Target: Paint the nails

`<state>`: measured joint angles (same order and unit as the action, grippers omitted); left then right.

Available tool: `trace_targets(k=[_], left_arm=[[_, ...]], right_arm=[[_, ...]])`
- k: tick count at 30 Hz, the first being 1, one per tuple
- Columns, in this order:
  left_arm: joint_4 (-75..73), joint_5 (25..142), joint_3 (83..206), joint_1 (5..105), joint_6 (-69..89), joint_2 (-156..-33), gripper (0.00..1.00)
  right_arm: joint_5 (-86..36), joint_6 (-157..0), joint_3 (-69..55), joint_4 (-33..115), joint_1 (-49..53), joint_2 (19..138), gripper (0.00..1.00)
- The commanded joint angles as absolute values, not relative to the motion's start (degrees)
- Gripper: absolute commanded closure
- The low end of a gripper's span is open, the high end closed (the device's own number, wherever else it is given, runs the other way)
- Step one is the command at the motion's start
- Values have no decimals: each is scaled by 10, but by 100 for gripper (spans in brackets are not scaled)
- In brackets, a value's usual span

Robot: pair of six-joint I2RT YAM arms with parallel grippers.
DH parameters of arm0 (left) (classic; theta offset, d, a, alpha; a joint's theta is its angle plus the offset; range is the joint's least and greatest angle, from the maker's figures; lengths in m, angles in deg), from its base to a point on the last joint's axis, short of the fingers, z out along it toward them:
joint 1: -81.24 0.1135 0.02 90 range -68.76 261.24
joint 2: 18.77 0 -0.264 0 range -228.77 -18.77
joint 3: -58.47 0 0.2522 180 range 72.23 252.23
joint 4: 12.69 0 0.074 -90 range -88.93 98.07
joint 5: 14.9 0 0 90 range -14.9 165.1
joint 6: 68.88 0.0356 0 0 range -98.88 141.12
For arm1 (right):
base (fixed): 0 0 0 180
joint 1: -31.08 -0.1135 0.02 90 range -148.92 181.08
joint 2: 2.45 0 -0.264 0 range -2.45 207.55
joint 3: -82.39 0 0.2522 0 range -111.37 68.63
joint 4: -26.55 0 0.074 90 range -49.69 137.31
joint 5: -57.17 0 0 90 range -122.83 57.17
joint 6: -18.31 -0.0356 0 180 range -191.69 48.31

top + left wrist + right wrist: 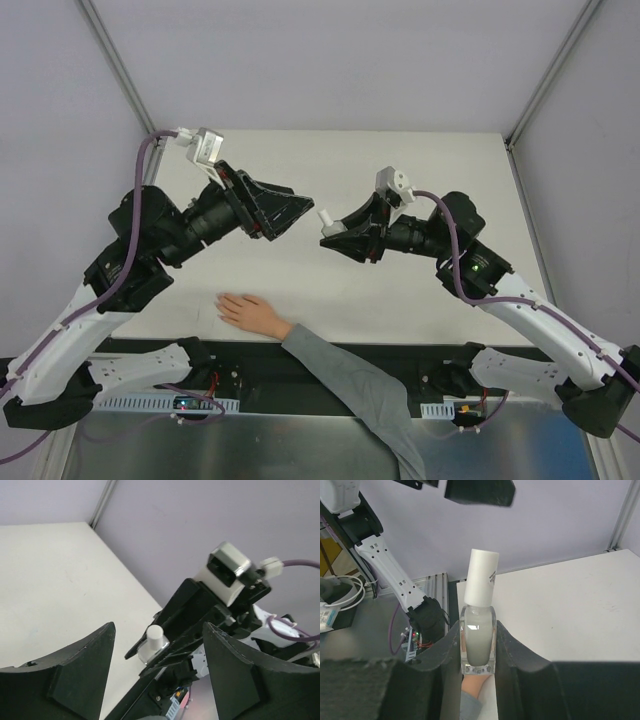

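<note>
One capped bottle (479, 630) between right jaws.

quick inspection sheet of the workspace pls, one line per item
surface: white table, no stains seen
job's things: hand lying flat at the near edge, grey sleeve; nails too small to judge; bottle with its white cap on
clutter: nothing seen
grippers: left gripper open, empty, facing the bottle; right gripper shut on the bottle, above the table
cables: purple cables along both arms, away from the fingers
surroundings: pale walls, metal frame posts
</note>
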<state>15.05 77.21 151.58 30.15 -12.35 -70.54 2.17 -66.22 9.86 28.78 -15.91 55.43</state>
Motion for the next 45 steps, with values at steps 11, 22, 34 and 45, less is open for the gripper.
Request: trace_targets(k=[11,22,34,45], left_arm=[[249,834,1596,296,-96,-800,45],[249,857,1592,296,-106,-803,57],[237,882,1582,296,-118,-795,75],[264,800,1583,324,-121,-770,100]], right_arm=[[39,-635,54,284,-168,549,100],[24,-633,55,285,-168,549,100],[11,-631,45,293,-168,559,100],[-27,-641,74,296,-175,542,100]])
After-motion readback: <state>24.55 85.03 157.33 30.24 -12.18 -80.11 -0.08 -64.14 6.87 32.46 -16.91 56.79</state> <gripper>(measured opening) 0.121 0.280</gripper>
